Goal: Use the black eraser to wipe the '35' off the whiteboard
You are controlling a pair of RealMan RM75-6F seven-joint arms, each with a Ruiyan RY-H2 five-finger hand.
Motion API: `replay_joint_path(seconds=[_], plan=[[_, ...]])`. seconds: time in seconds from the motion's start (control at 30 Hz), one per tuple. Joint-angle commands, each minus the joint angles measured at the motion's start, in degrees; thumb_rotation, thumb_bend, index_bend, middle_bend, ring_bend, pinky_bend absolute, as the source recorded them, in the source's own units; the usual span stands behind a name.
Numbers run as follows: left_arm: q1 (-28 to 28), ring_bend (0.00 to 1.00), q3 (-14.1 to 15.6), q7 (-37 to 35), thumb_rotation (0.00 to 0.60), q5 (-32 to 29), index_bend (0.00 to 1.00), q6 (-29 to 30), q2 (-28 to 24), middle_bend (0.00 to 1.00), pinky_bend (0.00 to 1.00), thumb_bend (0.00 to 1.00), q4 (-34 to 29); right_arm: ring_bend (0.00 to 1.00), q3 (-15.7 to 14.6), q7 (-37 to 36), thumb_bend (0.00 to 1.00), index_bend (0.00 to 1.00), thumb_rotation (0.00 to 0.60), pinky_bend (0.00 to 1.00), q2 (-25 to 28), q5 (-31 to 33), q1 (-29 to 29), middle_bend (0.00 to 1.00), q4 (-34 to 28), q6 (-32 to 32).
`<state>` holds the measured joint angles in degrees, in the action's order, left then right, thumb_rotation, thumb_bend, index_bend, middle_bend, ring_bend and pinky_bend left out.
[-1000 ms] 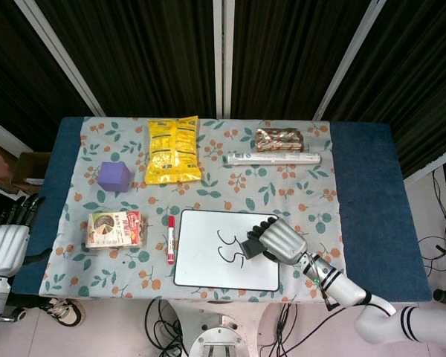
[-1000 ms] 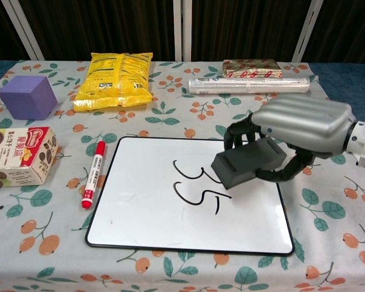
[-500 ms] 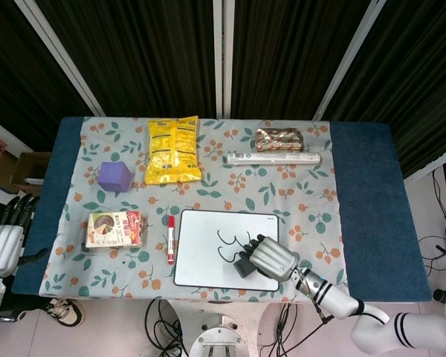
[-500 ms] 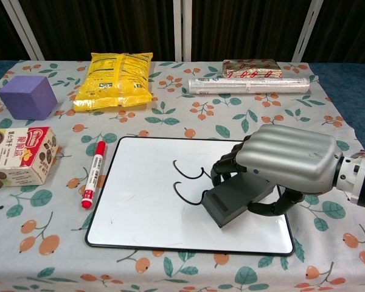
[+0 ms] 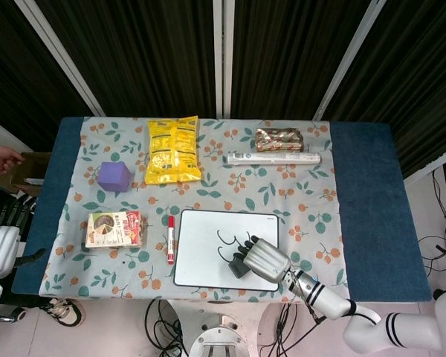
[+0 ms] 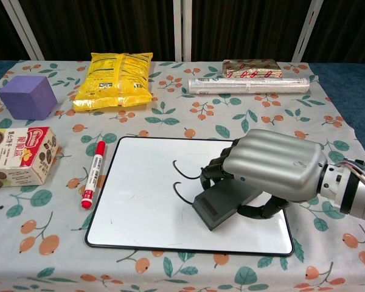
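Observation:
The whiteboard (image 6: 140,207) (image 5: 201,253) lies flat at the table's near edge. Black marker strokes (image 6: 184,181) (image 5: 224,242) remain on it, their right part hidden. My right hand (image 6: 271,170) (image 5: 260,257) grips the black eraser (image 6: 222,204) (image 5: 240,267), which rests on the board's lower middle, just right of the strokes. My left hand (image 5: 0,238) hangs off the table's left side in the head view, holding nothing; how its fingers lie is partly cut off.
A red marker (image 6: 92,174) lies left of the board. A snack box (image 6: 18,155), purple cube (image 6: 27,97), yellow bag (image 6: 115,79), foil roll (image 6: 248,85) and wrapped pack (image 6: 250,67) sit around the flowered cloth (image 6: 328,207).
My right hand has dragged the eraser down and leftward across the board. The right part of the writing is gone or covered; only the left curves show now.

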<state>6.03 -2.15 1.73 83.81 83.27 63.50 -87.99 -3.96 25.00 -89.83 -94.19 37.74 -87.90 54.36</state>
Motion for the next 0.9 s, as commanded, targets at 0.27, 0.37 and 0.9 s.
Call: replay_joint_path(seconds=[0.27, 0.37, 0.9], plan=[[-0.24, 0.02, -0.01, -0.85, 0.600, -0.43, 0.02, -0.31, -0.32, 0.04, 0.14, 0.00, 0.65, 0.72, 2.75, 1.10, 0.34, 0.88, 0.600, 0.81, -4.12, 0.80, 1.41, 0.78, 3.65, -0.58], [-0.37, 0.02, -0.07, -1.25, 0.600, -0.56, 0.02, -0.24, -0.41, 0.04, 0.14, 0.00, 0.94, 0.72, 4.05, 1.55, 0.34, 0.88, 0.600, 0.81, -5.53, 2.01, 2.38, 0.78, 4.82, -1.86], [-0.59, 0.02, 0.08, -2.94, 0.600, -0.64, 0.02, -0.79, -0.33, 0.04, 0.14, 0.00, 2.70, 0.72, 9.72, 2.85, 0.35, 0.88, 0.600, 0.81, -14.10, 6.72, 7.41, 0.78, 11.67, -5.19]])
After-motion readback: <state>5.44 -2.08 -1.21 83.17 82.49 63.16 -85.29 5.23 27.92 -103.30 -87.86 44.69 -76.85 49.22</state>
